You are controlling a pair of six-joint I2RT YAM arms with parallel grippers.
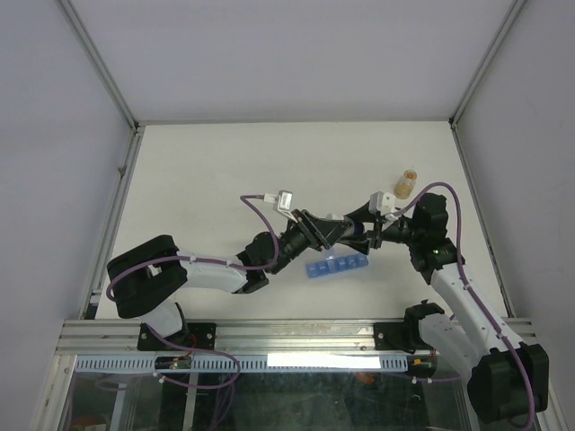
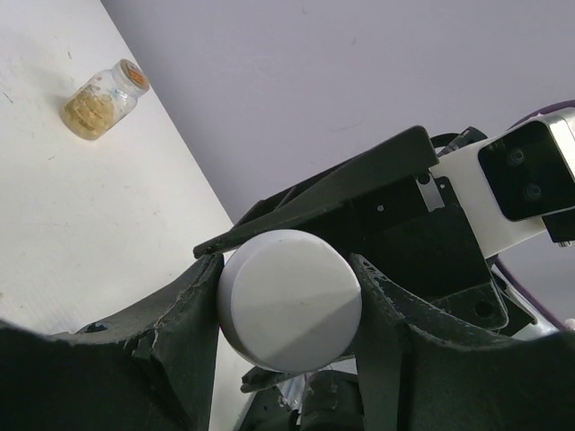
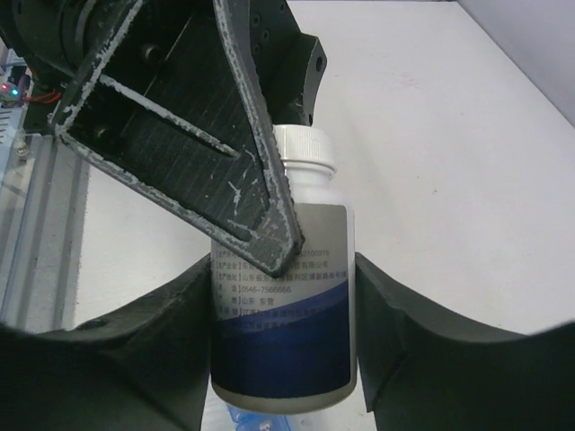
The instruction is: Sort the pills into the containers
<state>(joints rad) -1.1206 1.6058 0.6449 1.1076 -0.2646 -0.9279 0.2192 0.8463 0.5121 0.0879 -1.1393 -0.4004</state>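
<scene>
A white capped bottle with a blue-and-grey label is held above the table between both grippers. My right gripper is shut on the bottle's body. My left gripper is shut on the bottle's white cap, and one of its fingers crosses the cap in the right wrist view. In the top view the grippers meet tip to tip, left gripper against right gripper, just above the translucent-blue pill-organiser strip, which lies on the table. A corner of the strip shows under the bottle. No loose pills are in view.
A small amber-tan jar stands behind the right arm and also shows in the left wrist view. The white table is bounded by metal frame rails at its left, right and near edges.
</scene>
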